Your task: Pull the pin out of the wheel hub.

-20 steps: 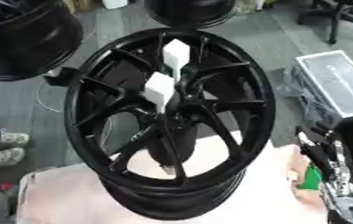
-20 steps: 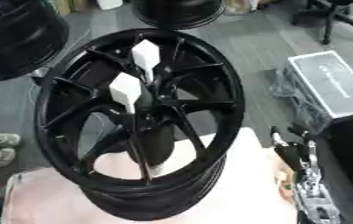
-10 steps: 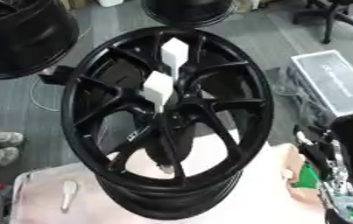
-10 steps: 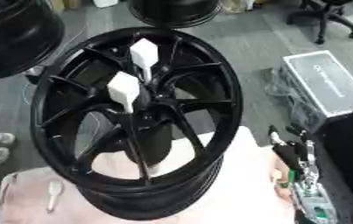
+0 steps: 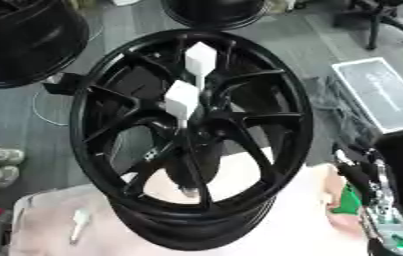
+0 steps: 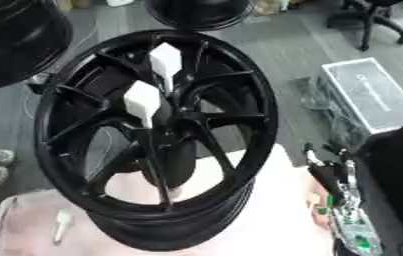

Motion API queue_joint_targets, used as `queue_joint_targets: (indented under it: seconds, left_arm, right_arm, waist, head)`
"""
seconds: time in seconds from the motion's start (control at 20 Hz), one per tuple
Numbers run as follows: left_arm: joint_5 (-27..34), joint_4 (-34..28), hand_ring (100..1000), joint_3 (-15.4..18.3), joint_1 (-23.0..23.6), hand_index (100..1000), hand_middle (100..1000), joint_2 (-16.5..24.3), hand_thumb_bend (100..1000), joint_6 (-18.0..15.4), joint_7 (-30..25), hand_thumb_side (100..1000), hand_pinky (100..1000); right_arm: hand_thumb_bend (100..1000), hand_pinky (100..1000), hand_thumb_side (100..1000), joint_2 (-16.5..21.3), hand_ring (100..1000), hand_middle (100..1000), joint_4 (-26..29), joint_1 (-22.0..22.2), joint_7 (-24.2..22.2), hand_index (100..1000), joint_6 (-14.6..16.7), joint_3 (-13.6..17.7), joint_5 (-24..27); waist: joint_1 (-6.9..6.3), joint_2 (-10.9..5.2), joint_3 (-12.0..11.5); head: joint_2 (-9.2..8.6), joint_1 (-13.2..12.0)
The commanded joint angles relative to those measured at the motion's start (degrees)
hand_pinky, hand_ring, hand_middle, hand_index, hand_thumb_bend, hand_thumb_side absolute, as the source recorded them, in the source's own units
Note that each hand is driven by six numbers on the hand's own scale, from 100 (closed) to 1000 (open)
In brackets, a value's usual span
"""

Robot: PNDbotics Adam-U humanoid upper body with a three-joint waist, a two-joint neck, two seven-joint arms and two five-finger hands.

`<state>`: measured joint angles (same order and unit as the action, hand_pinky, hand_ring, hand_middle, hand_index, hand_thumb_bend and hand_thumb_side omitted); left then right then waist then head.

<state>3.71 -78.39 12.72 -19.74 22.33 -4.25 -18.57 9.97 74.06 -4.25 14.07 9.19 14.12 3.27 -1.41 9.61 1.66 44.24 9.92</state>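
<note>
Left eye view first: what changed over the last second?

— My camera, for one. The whole picture slid, so the head tilted. The wheel hub (image 5: 299, 125) lies as it did, flat on the pink-covered desk (image 5: 270, 232), face up. By the small pale thing now on the desk, I judge the pull is made.

— Your hands?

— My right hand (image 6: 327, 172) sits at the near right, well apart from the hub, no closer than before. I cannot tell whether it is spread or closed. My left hand isn't in view.

— And the pins?

— Two white-headed ones, both seated at the hub's centre as before. The far pin (image 5: 200, 57) and the near pin (image 5: 182, 99) each run lengthwise from the hub up and away, heads far, stalks near.

— Anything else?

— A small pale thing (image 5: 79, 220) has come into view on the desk, near left.
</note>
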Motion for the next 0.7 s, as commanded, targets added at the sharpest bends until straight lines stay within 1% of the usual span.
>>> queue_joint_targets:
  seconds: [0.05, 0.15, 0.3, 0.4, 0.55, 0.7]
  left_arm:
    - [3.14, -8.67, 651, 3.0, 1.99, 798, 703, -4.16, 228, 4.93, 1.29, 1000, 557]
    - [3.38, -12.21, 646, 3.66, 3.93, 791, 692, -7.15, 229, 7.62, 2.15, 1000, 558]
    - [3.14, -15.67, 645, 3.84, 5.56, 787, 685, -10.06, 230, 10.48, 2.8, 1000, 560]
    - [2.93, -16.91, 645, 3.8, 5.91, 787, 685, -10.85, 230, 11.62, 2.95, 1000, 560]
    - [2.81, -17.75, 645, 3.78, 6.06, 787, 685, -11.13, 230, 12.45, 3.05, 1000, 560]
    - [2.98, -17.94, 642, 3.73, 6.76, 781, 675, -12.69, 236, 13.43, 3.06, 1000, 562]
  right_arm:
    - [315, 420, 273, 0.36, 433, 770, 1.03, -0.67, 0.12, 859, 0.17, 0.34, 0.22]
    - [315, 420, 273, 0.28, 434, 769, 1.1, -0.77, 0.17, 859, 0.18, 0.33, 0.25]
    - [315, 421, 273, 0.23, 436, 768, 1.19, -0.93, 0.37, 858, 0.14, 0.44, 0.31]
    - [315, 421, 273, 0.24, 436, 768, 1.22, -1.02, 0.57, 858, 0.13, 0.49, 0.36]
    - [315, 421, 273, 0.25, 436, 768, 1.24, -1.05, 0.67, 858, 0.12, 0.48, 0.38]
    - [315, 421, 272, 0.04, 438, 765, 1.12, -1.11, 0.9, 855, 0.02, 0.47, 0.56]
  waist:
    - [0.25, -0.38, -0.25]
    - [0.45, -0.25, -0.48]
    - [0.59, -0.15, -0.61]
    - [0.61, -0.12, -0.65]
    - [0.62, -0.12, -0.66]
    - [0.86, -0.27, -0.73]
  head:
    - [-0.12, 0.32]
    - [-0.12, 0.36]
    - [-0.12, 0.44]
    - [-0.12, 0.48]
    - [-0.12, 0.5]
    - [-0.12, 0.73]
